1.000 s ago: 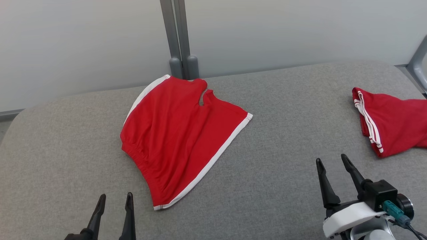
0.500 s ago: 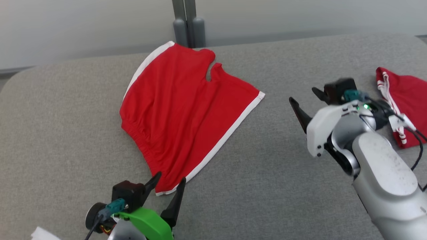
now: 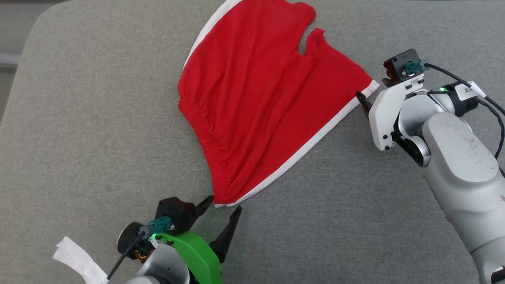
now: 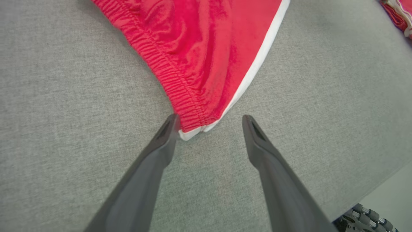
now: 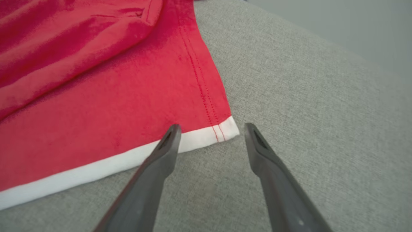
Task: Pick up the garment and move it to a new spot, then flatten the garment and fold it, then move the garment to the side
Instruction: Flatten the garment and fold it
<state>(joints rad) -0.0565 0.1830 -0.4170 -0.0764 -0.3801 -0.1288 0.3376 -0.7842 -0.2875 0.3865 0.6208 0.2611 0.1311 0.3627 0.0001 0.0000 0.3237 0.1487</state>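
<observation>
So the red cloth garment with white trim and a gathered elastic waistband (image 3: 260, 106) is lying spread out on the grey fabric-covered counter (image 3: 98, 118), mostly flat with a few long wrinkles running down it. It sits toward the far middle of the counter in the head view.

The left pincer (image 3: 225, 203) is released, fingers spread wide. It's parked right at the near corner where the waistband meets the white trim. In the left wrist view that corner sits between the two fingers, hard up against one fingertip (image 4: 172, 120). Can't tell if it's actually pressing on the cloth.

The right pincer (image 5: 211, 125) is also released and gripping nothing. It's at the garment's right-hand corner, where the white trim ends. One fingertip (image 5: 173, 129) overlaps the white band and the other is over bare counter just past the corner.

There's another bit of red-and-white cloth (image 4: 397, 14) at the top right edge of the left wrist view, well apart from the garment.
</observation>
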